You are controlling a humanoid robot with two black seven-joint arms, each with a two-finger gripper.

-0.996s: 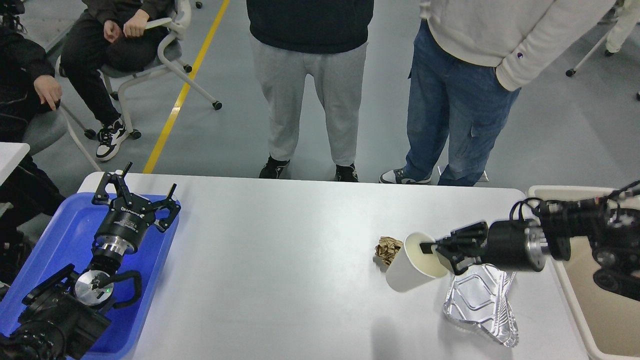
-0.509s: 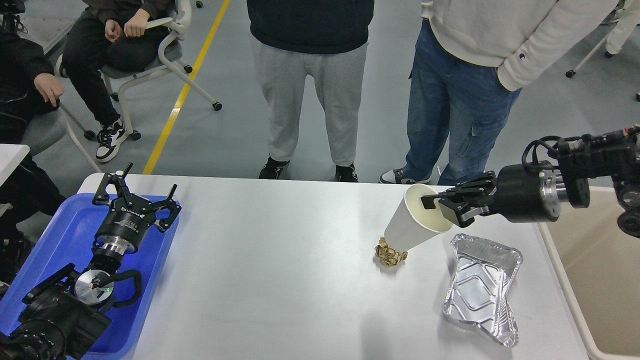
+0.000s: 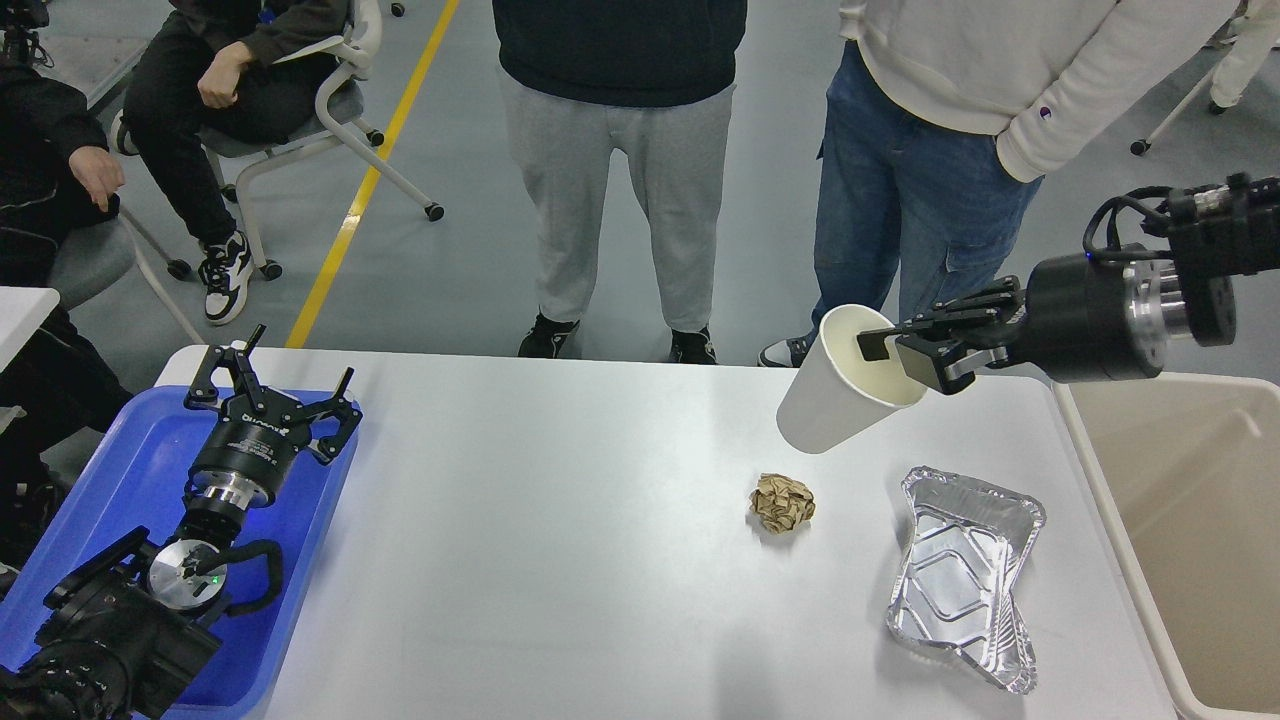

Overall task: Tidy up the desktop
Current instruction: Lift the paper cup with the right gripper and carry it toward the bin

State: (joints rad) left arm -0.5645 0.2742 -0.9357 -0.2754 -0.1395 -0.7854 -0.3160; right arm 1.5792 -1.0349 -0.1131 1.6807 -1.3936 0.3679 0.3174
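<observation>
The white-grey desktop point(image 3: 560, 560) fills the middle of the head view. My right gripper point(image 3: 893, 362) is shut on the rim of a white paper cup point(image 3: 835, 390) and holds it tilted, high above the desktop's far right. A crumpled brown paper ball point(image 3: 782, 502) lies on the desktop below the cup. A dented foil tray point(image 3: 962, 577) lies to its right. My left gripper point(image 3: 272, 382) is open and empty above the blue tray point(image 3: 100, 480) at the left.
A beige bin point(image 3: 1190, 560) stands off the desktop's right edge. Two people stand just beyond the far edge point(image 3: 620, 180) point(image 3: 930, 190). More people sit on chairs at the far left point(image 3: 250, 80).
My right gripper has lifted the paper cup up and to the right, off the desktop, uncovering the paper ball. The left arm has not moved.
</observation>
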